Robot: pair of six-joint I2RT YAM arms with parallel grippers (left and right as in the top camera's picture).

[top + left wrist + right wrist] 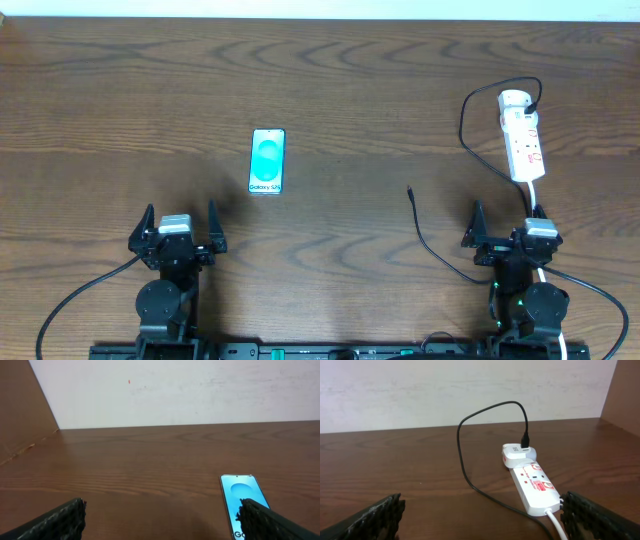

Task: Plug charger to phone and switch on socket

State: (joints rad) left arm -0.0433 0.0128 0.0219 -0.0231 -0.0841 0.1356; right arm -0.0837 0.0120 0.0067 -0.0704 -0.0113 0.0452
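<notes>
I see the phone point(267, 161) lying flat, teal screen up, left of centre. The white socket point(521, 135) lies far right. The black charger point(459, 447) loops from its far end, connector tip point(410, 188) loose between them.

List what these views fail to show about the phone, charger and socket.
Socket switch position: too small overhead; in the right wrist view the red marks are too unclear to read as on or off.
Phone port: near end cut off by the bottom edge of the left wrist view; too small overhead.
Charger tip's shape: a mere speck overhead; out of frame in both wrist views.
</notes>
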